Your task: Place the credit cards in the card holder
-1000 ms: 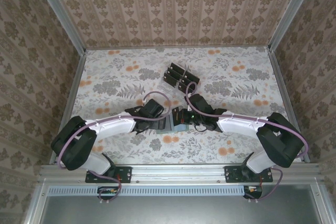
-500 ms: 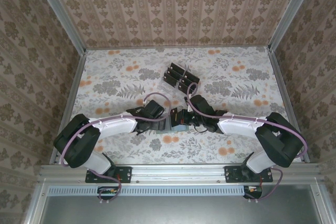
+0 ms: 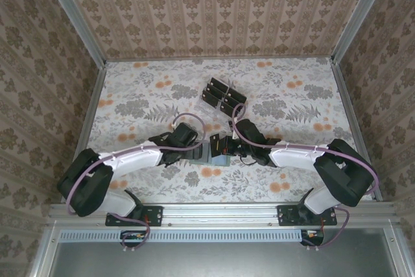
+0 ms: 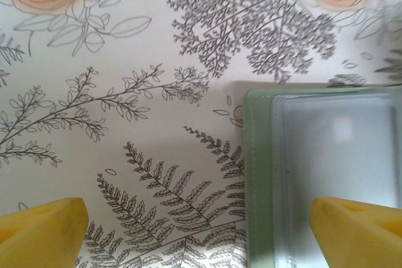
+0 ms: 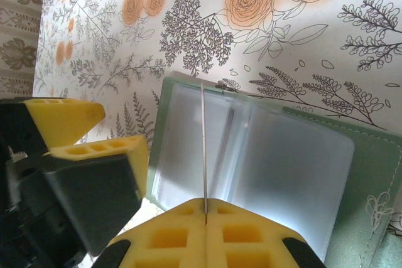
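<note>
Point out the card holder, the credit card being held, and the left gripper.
card holder point(image 4: 257, 174): left wrist view, green stitched border.
credit card point(image 5: 203, 142): right wrist view, its thin edge, seen edge-on.
left gripper point(image 4: 200, 233): left wrist view, midway between its open yellow fingertips.

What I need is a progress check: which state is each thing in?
card holder: lying open, inside facing up
credit card: held edge-on over the card holder
right tool: shut on the credit card
left tool: open, one finger over the card holder
rack: holding dark cards

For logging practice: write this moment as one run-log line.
left hand: open, straddling card holder edge | right hand: shut on credit card, edge-on over holder | holder: lying open on table
</note>
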